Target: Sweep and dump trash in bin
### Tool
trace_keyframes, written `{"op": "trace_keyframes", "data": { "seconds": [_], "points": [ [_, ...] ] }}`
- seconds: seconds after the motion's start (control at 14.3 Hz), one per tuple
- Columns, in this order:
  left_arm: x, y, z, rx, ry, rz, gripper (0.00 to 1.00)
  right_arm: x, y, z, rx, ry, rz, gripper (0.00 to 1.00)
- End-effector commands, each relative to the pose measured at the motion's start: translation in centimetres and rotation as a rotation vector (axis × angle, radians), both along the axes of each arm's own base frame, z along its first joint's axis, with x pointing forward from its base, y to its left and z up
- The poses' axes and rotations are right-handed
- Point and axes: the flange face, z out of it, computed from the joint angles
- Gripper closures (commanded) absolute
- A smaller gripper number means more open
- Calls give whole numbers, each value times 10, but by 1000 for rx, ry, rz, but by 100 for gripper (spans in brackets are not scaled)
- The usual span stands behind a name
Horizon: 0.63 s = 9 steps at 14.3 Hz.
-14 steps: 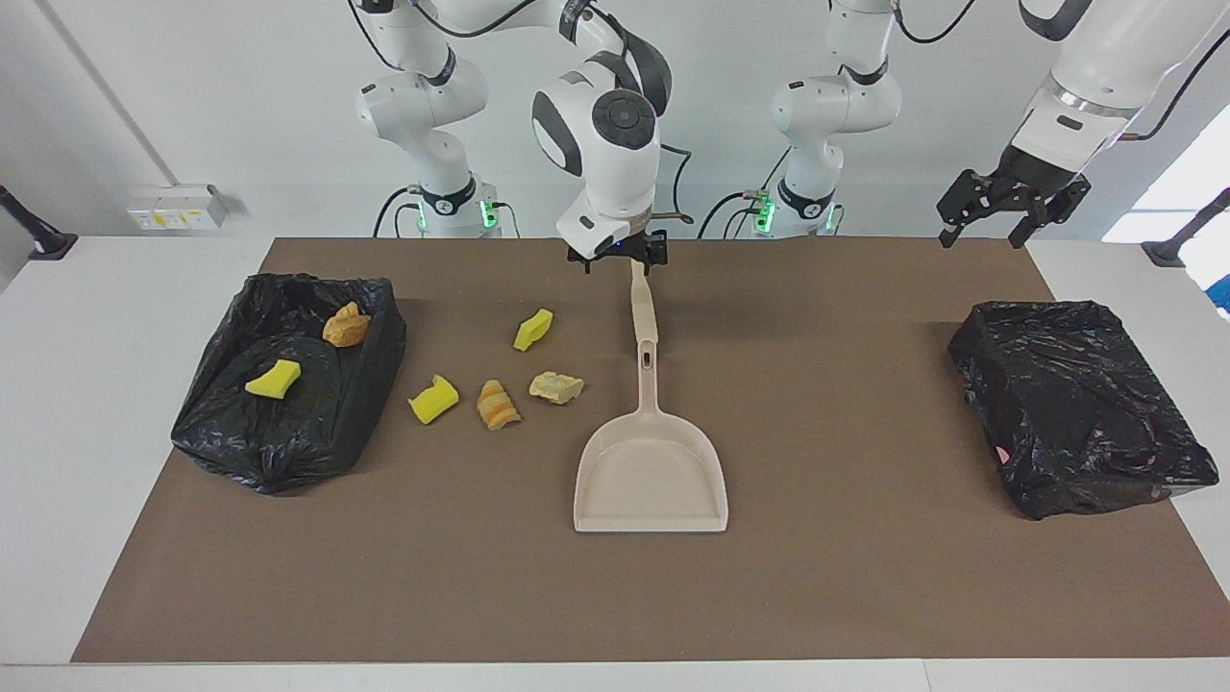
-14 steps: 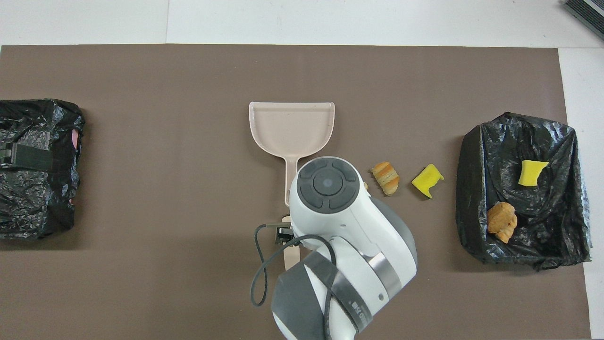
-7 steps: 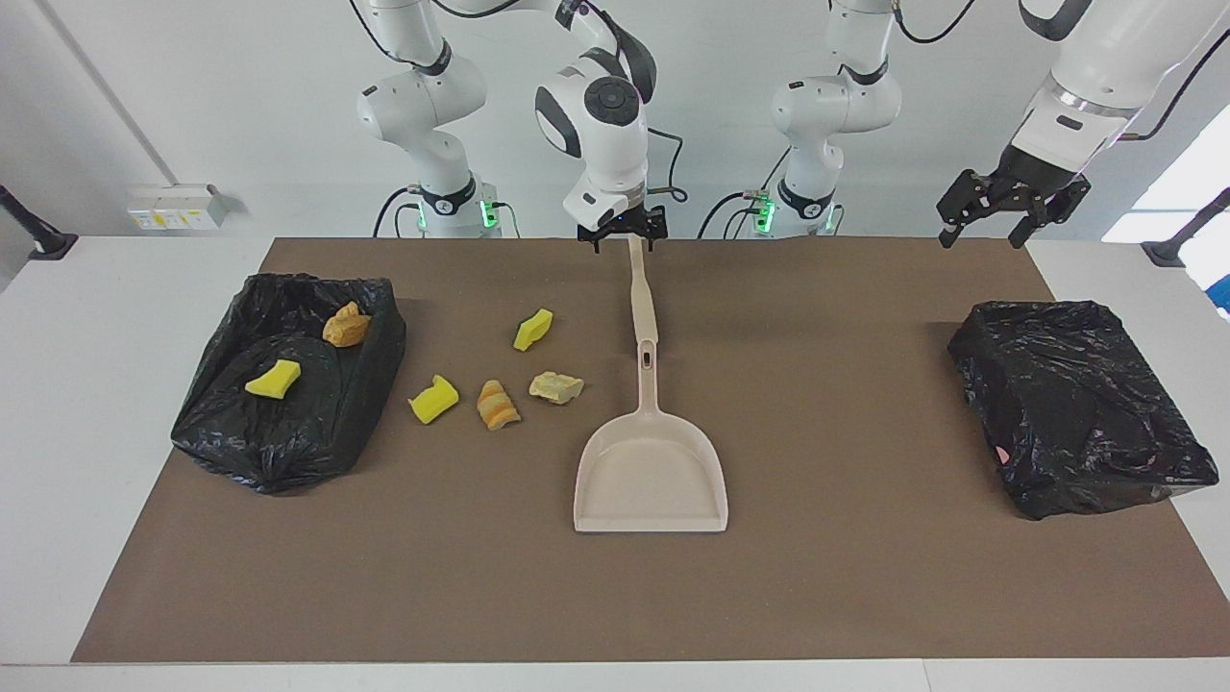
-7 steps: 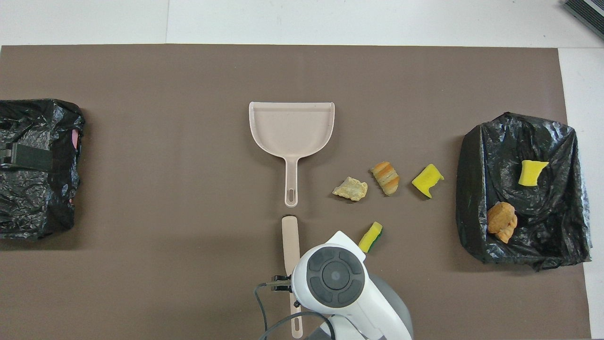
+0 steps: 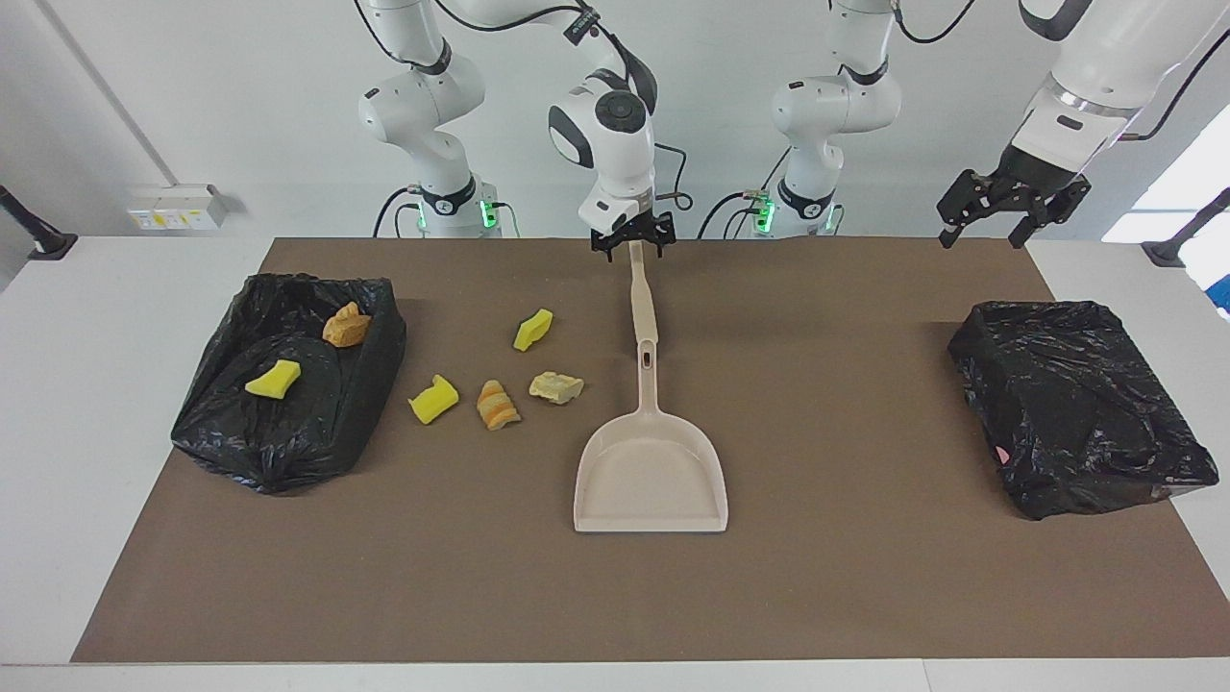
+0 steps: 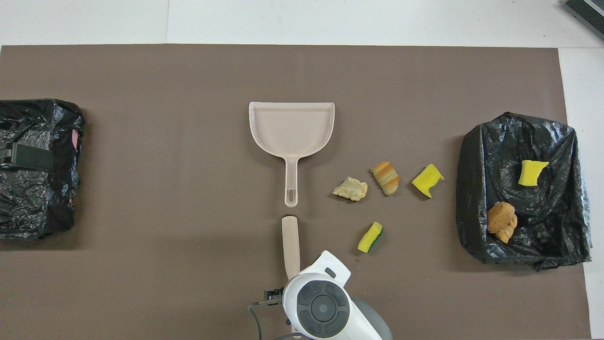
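Four trash pieces lie on the brown mat: a yellow chunk (image 5: 533,329) (image 6: 370,237), a pale lump (image 5: 556,386) (image 6: 350,189), an orange lump (image 5: 498,405) (image 6: 385,177) and a yellow chunk (image 5: 433,399) (image 6: 427,180). The bag-lined bin (image 5: 288,452) (image 6: 472,189) holds a yellow chunk (image 5: 274,379) and a tan lump (image 5: 346,327). The beige dustpan (image 5: 651,471) (image 6: 291,127) lies flat and empty. A beige stick (image 5: 641,303) (image 6: 290,245) lies in line with its handle. My right gripper (image 5: 632,240) is open above the stick's middle. My left gripper (image 5: 985,226) waits, open.
A second black-bagged bin (image 5: 1081,404) (image 6: 37,189) stands at the left arm's end of the table, below the left gripper. The brown mat (image 5: 865,577) covers most of the white table.
My right gripper has drawn back along the stick toward the robots, to above its middle. The trash, the dustpan and the left arm have not moved.
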Motion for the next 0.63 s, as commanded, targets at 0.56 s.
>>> {"op": "trace_keyframes", "data": {
  "seconds": [0.56],
  "points": [
    [0, 3, 2, 2, -24, -7, 0, -4, 6, -24, 17, 67, -41, 30]
  ]
}}
